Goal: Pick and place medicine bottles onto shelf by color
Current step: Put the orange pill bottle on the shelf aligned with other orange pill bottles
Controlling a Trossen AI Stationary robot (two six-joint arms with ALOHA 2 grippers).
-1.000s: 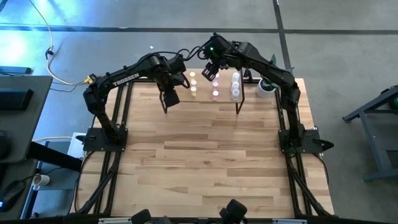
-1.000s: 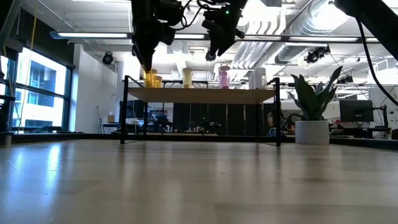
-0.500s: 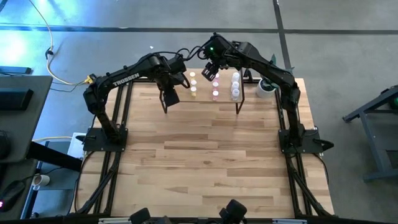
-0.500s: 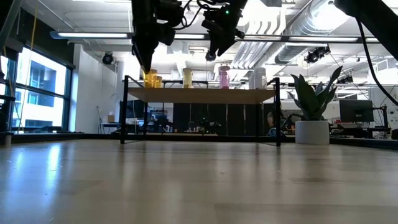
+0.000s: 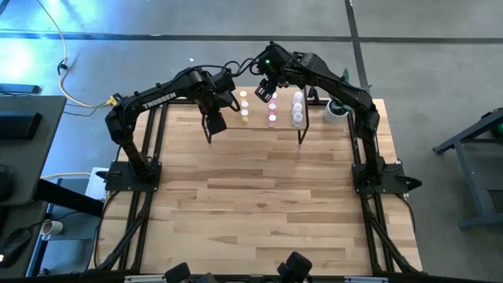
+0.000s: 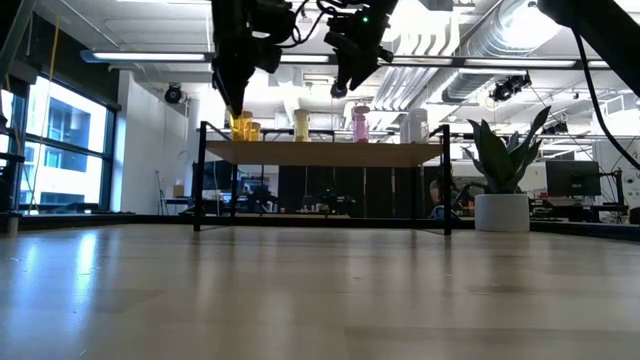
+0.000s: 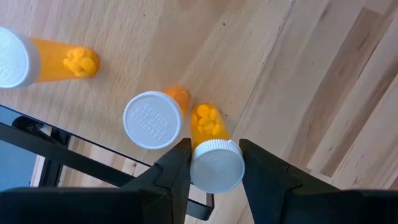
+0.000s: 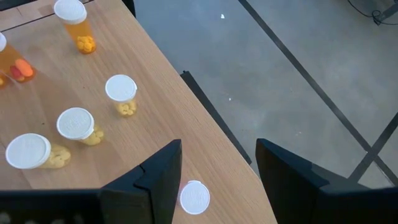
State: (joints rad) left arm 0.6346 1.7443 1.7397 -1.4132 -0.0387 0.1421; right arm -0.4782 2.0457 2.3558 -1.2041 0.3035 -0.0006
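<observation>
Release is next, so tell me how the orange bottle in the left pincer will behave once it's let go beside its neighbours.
The orange bottle is tall and narrow, so a nudge could tip it. It is round, but upright, so it would probably stay standing. Its neighbour stands very close, so it might get knocked when the left pincer opens.

The shelf (image 5: 259, 119) stood at the table's (image 5: 259, 204) far edge, between the two arms. Bottles (image 5: 272, 119) stood upright on it in short rows, side by side across its width. The left gripper (image 7: 210, 163) hung over the shelf's left end, its fingers either side of one bottle (image 7: 214, 160) near that edge, a second bottle (image 7: 153, 119) just beside it. The right gripper (image 8: 211, 168) hung above the rows near the shelf's middle. A plant pot (image 5: 336, 110) sat on the table right of the shelf.
</observation>
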